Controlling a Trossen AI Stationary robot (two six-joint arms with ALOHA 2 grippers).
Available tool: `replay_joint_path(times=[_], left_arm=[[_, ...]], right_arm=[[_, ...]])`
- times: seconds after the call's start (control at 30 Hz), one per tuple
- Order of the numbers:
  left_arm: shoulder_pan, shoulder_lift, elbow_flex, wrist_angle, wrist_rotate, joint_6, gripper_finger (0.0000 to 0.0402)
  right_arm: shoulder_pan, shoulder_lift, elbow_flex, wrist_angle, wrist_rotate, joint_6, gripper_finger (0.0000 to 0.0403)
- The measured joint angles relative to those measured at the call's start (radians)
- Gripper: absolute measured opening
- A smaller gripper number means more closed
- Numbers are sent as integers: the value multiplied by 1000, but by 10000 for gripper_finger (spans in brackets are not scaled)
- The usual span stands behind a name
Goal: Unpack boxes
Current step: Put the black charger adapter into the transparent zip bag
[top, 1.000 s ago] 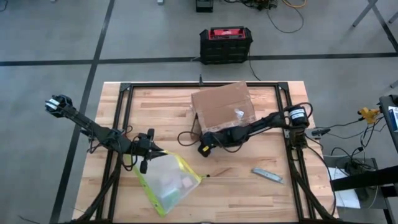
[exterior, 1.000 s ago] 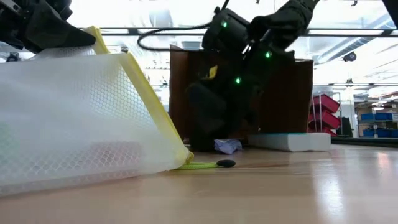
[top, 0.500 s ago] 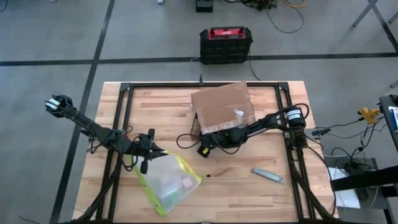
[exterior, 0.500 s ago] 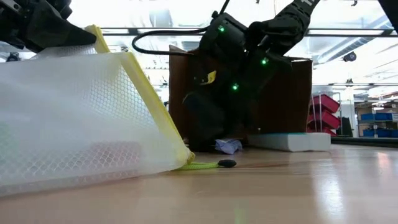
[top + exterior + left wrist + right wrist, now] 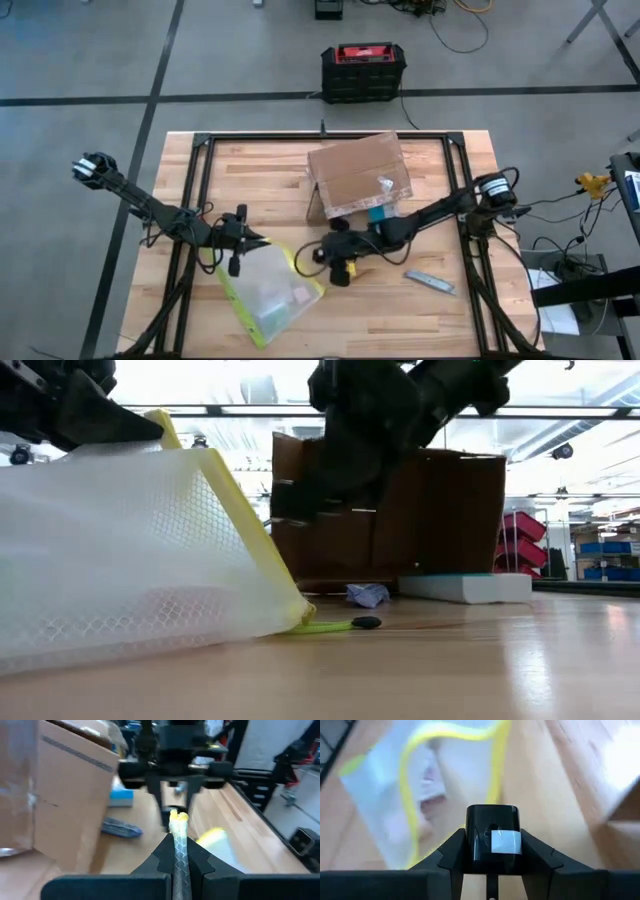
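The brown cardboard box (image 5: pixel 358 175) stands on the table at the far middle, flaps up, and shows as a brown wall (image 5: pixel 450 520) in the low view. The clear pouch (image 5: pixel 268 292) with a yellow-green edge lies near the front edge, one corner raised. My left gripper (image 5: pixel 243 240) is shut on that corner. My right gripper (image 5: pixel 341 268) hangs between box and pouch, above the table, shut on a small black block (image 5: pixel 492 837) with a white label. My left gripper pinches the pouch's yellow-green edge (image 5: pixel 179 831) between its two fingers, coming about level from the table's left. The held corner is lifted and the pouch's lower part (image 5: pixel 120 620) rests on the table. My right gripper pinches the black block by its two sides (image 5: pixel 470 845) between the two fingers. The fingers slant down toward the pouch. The block is lifted clear of the table, its labelled face (image 5: pixel 506 842) toward the wrist camera.
A teal-and-white flat item (image 5: pixel 378 213) and a crumpled bit of paper (image 5: pixel 367 595) lie at the box's near side. A grey cutter (image 5: pixel 430 283) lies at the near right. A black-and-red case (image 5: pixel 363 70) stands on the floor beyond the table.
My right gripper has drawn away from the box's near side, toward the near edge and the pouch, rising off the table and rolling as it went. The teal item by the box now shows where the arm was. The left gripper and pouch have kept still.
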Motion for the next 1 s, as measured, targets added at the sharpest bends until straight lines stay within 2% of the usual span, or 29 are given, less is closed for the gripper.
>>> replay_joint_path(times=[0.1, 0.23, 0.33, 0.47, 0.63, 0.87, 1.0], left_arm=[[10, 0, 0, 50, -4, 47, 0], [42, 0, 0, 56, -39, 62, 0], [78, 19, 0, 56, -111, 60, 0], [116, 58, -1, 87, -118, 60, 0], [145, 102, -1, 128, -119, 85, 0], [181, 159, -1, 139, -127, 87, 0], [201, 186, -1, 145, -126, 91, 0]], right_arm=[[-4, 56, 27, 89, -3, -29, 122], [-3, 146, 141, 134, -101, -122, 122], [0, 231, 246, 114, -150, -170, 122], [-7, 350, 385, 32, -165, -241, 122], [-14, 461, 540, 11, -168, -273, 125], [-18, 484, 667, -153, -132, -360, 226], [-22, 475, 689, -268, -99, -404, 260]])
